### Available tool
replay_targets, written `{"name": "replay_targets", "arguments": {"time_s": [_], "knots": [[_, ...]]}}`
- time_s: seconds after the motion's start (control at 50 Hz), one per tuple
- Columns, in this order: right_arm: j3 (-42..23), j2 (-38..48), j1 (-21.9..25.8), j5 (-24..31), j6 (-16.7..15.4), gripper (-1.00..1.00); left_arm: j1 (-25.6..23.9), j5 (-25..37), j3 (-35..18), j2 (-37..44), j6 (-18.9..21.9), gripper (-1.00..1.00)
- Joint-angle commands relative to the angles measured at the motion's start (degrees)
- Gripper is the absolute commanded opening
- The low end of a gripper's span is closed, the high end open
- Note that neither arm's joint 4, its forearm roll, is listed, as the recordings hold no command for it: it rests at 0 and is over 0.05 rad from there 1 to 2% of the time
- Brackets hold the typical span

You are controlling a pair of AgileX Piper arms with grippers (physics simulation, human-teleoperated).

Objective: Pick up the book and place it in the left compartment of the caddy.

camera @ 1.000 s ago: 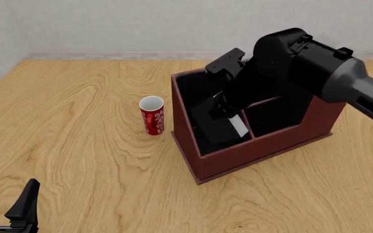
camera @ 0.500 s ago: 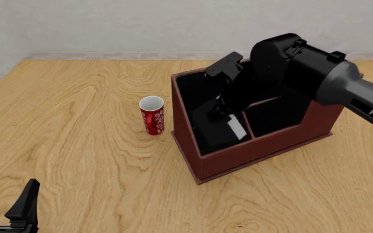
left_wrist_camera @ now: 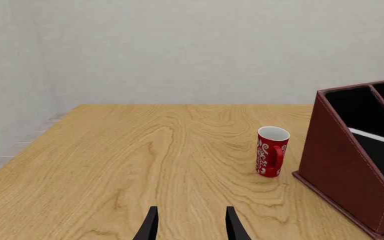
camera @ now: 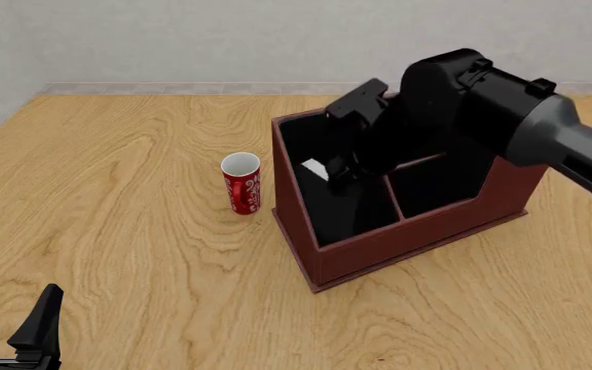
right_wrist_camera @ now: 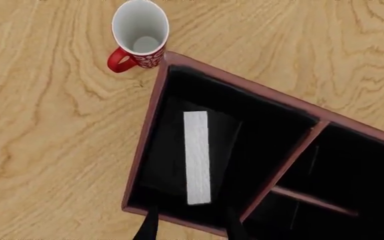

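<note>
Tabletop caddy (camera: 378, 247) holds book (right_wrist_camera: 196, 157), half shadowed.

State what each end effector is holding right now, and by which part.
Nothing is held. The book lies released in the caddy; right end effector and left end effector are open.

Simulated tabletop scene: wooden table (camera: 121, 231), blank grey wall (left_wrist_camera: 178, 50)
</note>
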Motion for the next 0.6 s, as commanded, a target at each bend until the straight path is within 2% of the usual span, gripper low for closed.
{"name": "replay_targets", "arguments": {"time_s": [0.02, 0.22, 0.6], "knots": [[-2.3, -0.5, -0.1, 1.9, -0.5, 1.00, 0.0, 0.0, 0.0, 0.0, 0.0, 1.00], [-7.8, -2.5, -0.9, 6.6, -1.4, 1.00, 0.0, 0.0, 0.0, 0.0, 0.0, 1.00], [-4.0, -13.8, -1.2, 6.6, 0.0, 1.00, 0.0, 0.0, 0.0, 0.0, 0.0, 1.00]]}}
